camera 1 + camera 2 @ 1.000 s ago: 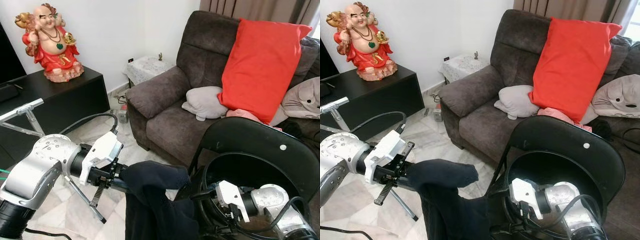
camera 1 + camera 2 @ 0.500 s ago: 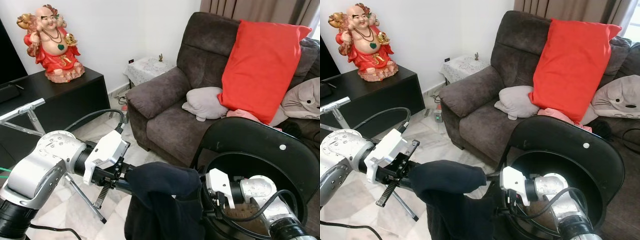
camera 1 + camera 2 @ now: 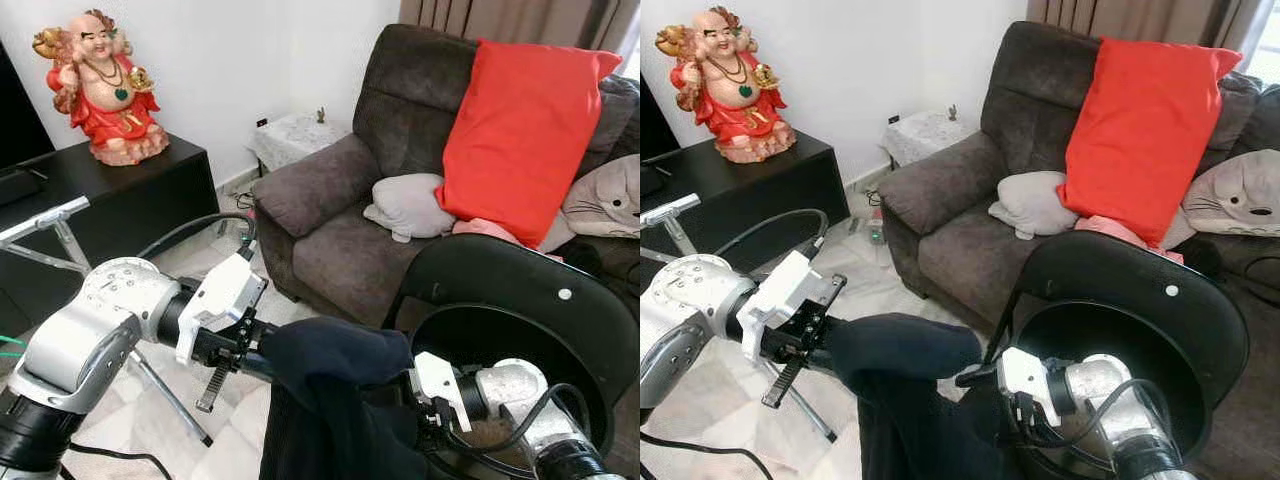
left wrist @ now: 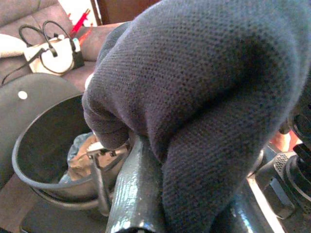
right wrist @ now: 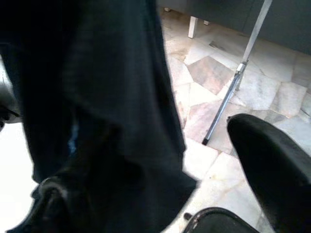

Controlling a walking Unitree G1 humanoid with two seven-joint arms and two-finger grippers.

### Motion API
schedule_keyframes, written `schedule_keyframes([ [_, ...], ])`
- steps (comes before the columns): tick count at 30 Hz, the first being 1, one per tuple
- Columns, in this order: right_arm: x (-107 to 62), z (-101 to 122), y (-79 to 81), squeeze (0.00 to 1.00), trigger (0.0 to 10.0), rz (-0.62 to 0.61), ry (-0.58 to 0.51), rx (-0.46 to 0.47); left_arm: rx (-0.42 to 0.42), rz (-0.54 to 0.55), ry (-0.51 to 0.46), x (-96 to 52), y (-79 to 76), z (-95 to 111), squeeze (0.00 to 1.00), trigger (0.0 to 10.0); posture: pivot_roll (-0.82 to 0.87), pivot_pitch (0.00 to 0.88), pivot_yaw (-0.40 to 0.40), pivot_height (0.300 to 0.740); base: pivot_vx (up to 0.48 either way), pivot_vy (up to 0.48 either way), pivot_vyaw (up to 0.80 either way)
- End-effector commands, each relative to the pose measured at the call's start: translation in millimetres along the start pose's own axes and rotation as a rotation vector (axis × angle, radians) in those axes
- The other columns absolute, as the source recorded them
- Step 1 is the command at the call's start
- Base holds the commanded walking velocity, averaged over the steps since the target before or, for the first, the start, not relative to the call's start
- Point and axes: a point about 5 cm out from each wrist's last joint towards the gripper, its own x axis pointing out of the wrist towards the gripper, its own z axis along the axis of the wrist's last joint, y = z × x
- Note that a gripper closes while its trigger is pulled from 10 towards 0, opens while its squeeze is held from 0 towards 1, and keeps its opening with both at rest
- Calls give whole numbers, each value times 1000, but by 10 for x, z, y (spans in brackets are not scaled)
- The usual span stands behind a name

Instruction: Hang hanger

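Hanger: cannot be picked out for certain, likely buried under the cloth at the middle of the scene; judged not yet hung, with nearly all of the task left. Starting at the left, past the red statue [image 3: 100,85] on the black cabinet [image 3: 120,200], and just in front of it the silver metal stand [image 3: 45,220], with nothing hanging on its bar; probably the place to hang on, though cannot say so for sure. Moving inward, the left gripper [image 3: 250,355], reaching toward the middle and draped over by a dark garment [image 3: 335,400] that falls down below it; cannot tell whether its fingers are spread or pinched, since covered by the knit. From the left wrist view, a thin metal wire [image 4: 99,170] just under the cloth, possibly a hook, too unclear to call. Further right, the right gripper [image 3: 980,378], pushed up against the hanging cloth from the other side; cannot tell its grip either. Behind it, a round black bin [image 3: 560,330] on a black folding chair, then the brown sofa [image 3: 330,240] and red cushion [image 3: 520,130]. Remaining, by this reading: freeing or securing the hook, carrying it left to a bar, setting it over, letting go.
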Motion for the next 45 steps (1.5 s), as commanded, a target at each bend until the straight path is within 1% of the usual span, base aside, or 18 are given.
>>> schedule_keyframes([
  [1,-3,37,-10,0,0,25,-26,9,49,-17,-11,25,6,109,0,10000,28,29,32,740,0,0,0],
  [6,12,-1,47,0,0,89,-2,21,54,-9,-14,23,25,117,0,10000,30,31,31,740,0,0,0],
  [16,-16,-38,68,0,0,104,16,40,61,4,-19,15,47,130,0,10000,28,35,32,740,0,0,0],
  [19,-33,-92,106,0,0,127,58,47,66,11,-20,14,62,137,0,10000,28,36,31,740,0,0,0],
  [23,-33,-129,141,0,0,142,74,55,69,15,-20,13,73,143,0,10000,28,37,33,740,0,0,0],
  [33,-5,-98,87,0,0,87,48,53,78,24,-24,18,96,158,0,10000,29,39,34,740,0,0,0],
  [45,0,-77,74,0,0,77,21,64,85,32,-34,31,116,168,0,10000,27,40,33,740,0,0,0],
])
